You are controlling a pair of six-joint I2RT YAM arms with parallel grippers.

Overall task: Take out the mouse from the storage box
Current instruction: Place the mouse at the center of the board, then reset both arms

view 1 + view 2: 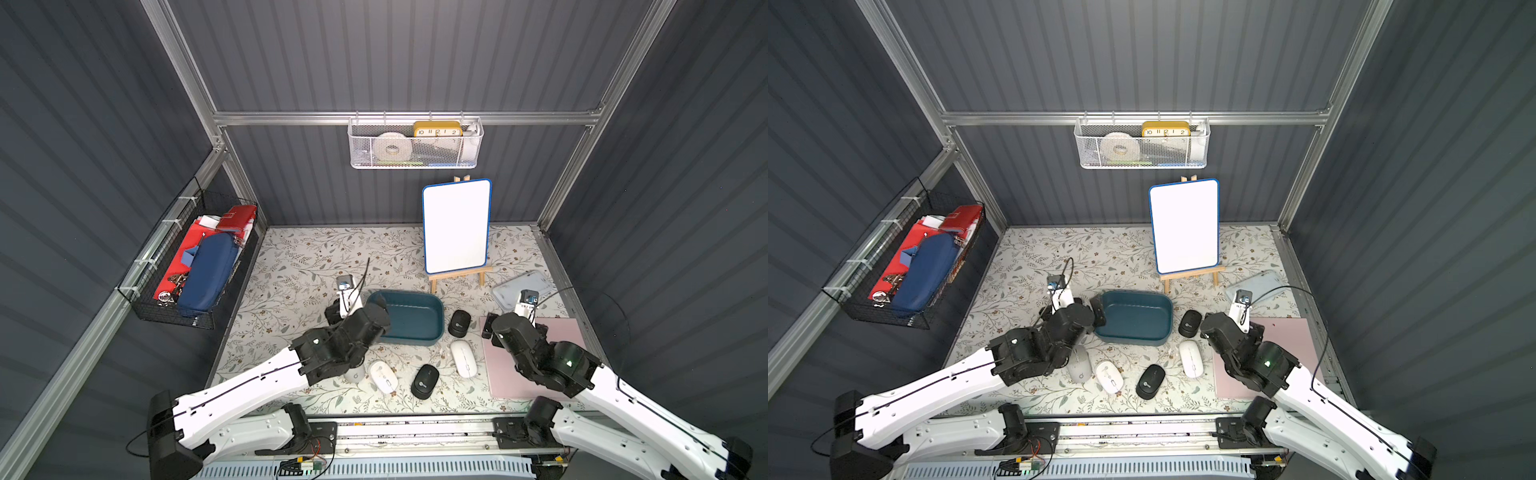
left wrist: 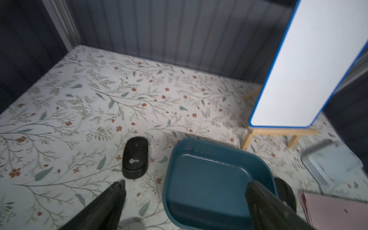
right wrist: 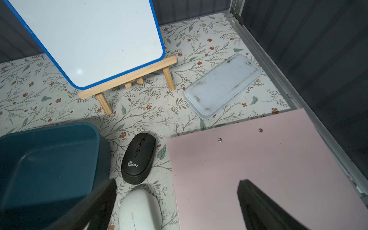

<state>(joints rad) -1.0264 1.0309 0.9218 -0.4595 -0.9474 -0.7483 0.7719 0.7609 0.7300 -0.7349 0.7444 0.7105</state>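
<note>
Shows empty teal storage box (image 1: 409,316), left gripper (image 2: 185,183) spread wide above one end wall, gripping nothing. Shows right gripper (image 3: 177,181) equally agape and empty past the box's other end, black mouse (image 3: 138,158) lying just beside the box, ahead of it.

Smooth teal plastic storage box (image 3: 49,155), matt black plastic mouse (image 3: 138,158) just ahead of the right gripper (image 3: 177,184), glossy white mouse (image 3: 139,209) nearer it, bare wood easel (image 3: 129,76), glossy whiteboard (image 3: 89,39), matt pink board (image 3: 268,155)
</note>
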